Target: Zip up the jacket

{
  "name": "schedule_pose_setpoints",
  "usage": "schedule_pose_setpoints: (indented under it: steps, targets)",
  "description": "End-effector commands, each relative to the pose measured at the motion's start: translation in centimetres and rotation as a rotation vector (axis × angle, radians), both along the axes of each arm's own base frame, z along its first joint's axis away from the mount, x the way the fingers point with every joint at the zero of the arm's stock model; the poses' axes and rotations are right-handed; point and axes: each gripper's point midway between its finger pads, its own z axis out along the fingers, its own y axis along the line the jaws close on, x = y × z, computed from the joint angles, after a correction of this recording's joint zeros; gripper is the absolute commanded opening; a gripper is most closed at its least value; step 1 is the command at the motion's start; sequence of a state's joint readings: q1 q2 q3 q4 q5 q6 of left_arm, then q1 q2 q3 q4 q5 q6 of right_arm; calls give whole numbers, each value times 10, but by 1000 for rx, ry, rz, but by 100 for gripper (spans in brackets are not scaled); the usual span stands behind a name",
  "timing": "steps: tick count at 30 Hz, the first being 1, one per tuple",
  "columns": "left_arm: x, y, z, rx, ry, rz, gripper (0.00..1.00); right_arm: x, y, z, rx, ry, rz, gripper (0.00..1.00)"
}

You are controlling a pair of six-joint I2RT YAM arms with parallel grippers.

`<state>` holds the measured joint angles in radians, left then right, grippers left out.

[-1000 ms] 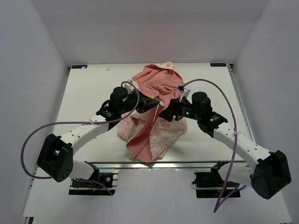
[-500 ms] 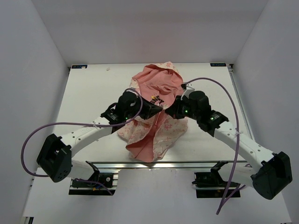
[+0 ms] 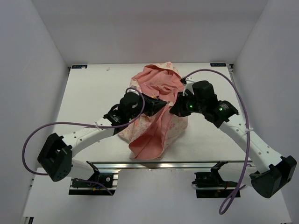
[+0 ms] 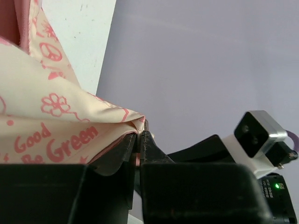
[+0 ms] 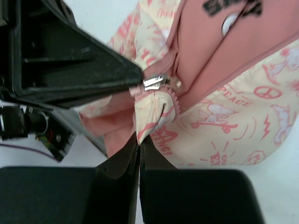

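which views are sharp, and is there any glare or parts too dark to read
top external: bright even light, soft shadows on the table, jacket fairly sharp; left wrist: print crisp, left fingers nearly black, wall tinted violet; right wrist: zipper pull sharp with a small glint, right fingers underexposed

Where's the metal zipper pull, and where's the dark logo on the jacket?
zipper pull [image 5: 153, 82]: right wrist view, on its silver tab.
dark logo [image 5: 224, 6]: right wrist view, on its black lettering.

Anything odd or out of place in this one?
The jacket is bunched in a heap mid-table, pink lining turned outward. Its zipper pull sits in puckered fabric close to the left gripper and right gripper, both pinching cloth. No damage visible.
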<state>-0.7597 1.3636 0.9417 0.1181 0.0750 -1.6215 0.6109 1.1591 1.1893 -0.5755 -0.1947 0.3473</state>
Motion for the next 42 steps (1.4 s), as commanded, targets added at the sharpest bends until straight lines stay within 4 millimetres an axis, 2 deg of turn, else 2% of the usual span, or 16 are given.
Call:
schedule_pose_setpoints:
  steps: [1, 3, 5, 8, 9, 10, 13, 15, 18, 21, 27, 30, 31, 35, 41, 42]
  targets:
    - [25, 7, 3, -84, -100, 117, 0, -22, 12, -9, 86, 66, 99, 0]
    - [20, 4, -2, -124, -135, 84, 0, -26, 16, -23, 104, 88, 123, 0]
    - [15, -4, -1, -154, -175, 32, 0, -16, 15, -26, 104, 69, 87, 0]
    - [9, -12, -14, -132, -188, -31, 0, -8, 18, -29, 132, 51, 84, 15]
    - [6, -12, -21, -127, -178, -42, 0, -6, 17, -30, 135, 50, 80, 24]
    - [4, -13, -13, -164, -219, -56, 0, -4, 17, -30, 137, 35, 72, 30]
    - [1, -13, -13, -190, -265, -65, 0, 0, 9, -29, 135, 5, 51, 49]
    - [1, -15, -17, -162, -270, -80, 0, 1, 0, -28, 112, -9, 25, 62]
    - [-2, -22, -23, -91, -297, -139, 0, 13, -24, -30, 28, -43, -76, 70]
    - [-7, -26, -34, -36, -310, -185, 0, 19, -38, -22, 7, -79, -108, 73]
    - [-13, -33, -37, -87, -367, -253, 0, 36, -56, -14, 68, -84, -148, 74]
    - [-17, -38, -41, -107, -385, -308, 0, 45, -64, -16, 115, -98, -105, 70]
    - [-17, -38, -37, -125, -403, -318, 0, 45, -58, -8, 155, -148, -25, 69]
    - [-16, -35, -44, -147, -412, -340, 0, 66, -73, -24, 122, -233, -27, 68]
    - [-16, -31, -40, -169, -437, -353, 0, 78, -95, -84, -73, -219, -65, 66]
    - [-15, -32, -42, -163, -425, -359, 0, 83, -93, -81, -77, -277, -45, 66]
